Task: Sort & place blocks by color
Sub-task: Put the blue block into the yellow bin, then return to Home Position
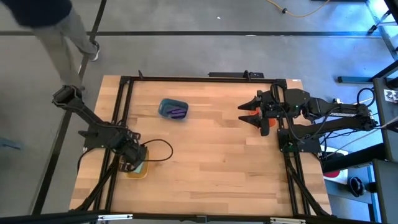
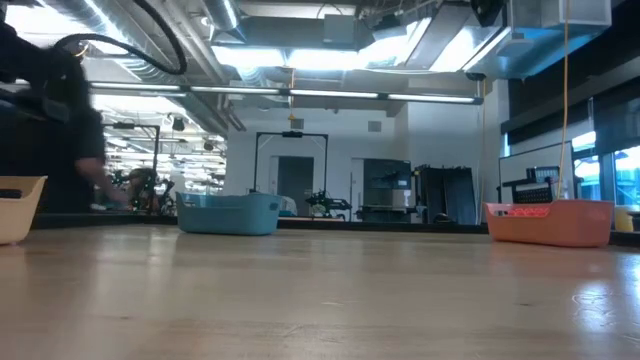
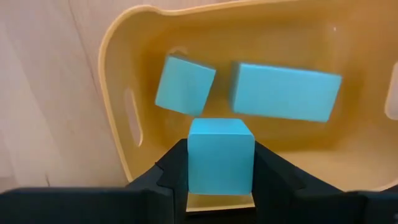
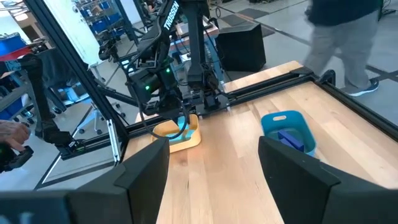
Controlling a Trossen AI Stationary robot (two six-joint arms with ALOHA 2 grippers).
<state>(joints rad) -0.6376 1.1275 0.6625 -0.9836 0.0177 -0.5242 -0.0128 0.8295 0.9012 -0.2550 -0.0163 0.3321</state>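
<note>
High view: the pale wooden table sits inside a black frame on a grey floor. The left gripper hangs over the yellow tub near the table's left edge. The right gripper, jaws spread and empty, hovers beside the right edge above the orange tub. Well ahead of the left gripper sits the blue tub with purple blocks inside. A person's leg crosses the floor beyond the table.

Low view: the tabletop runs flat toward an open workshop with ceiling strip lights; all three tubs stand on it.

Left wrist view: the jaws clamp a mint-green cube between them, above the tub; just ahead lie two more mint-green blocks.

Right wrist view: between the wide, empty fingers lies bare wood; beyond are the other arm and racks.
</note>
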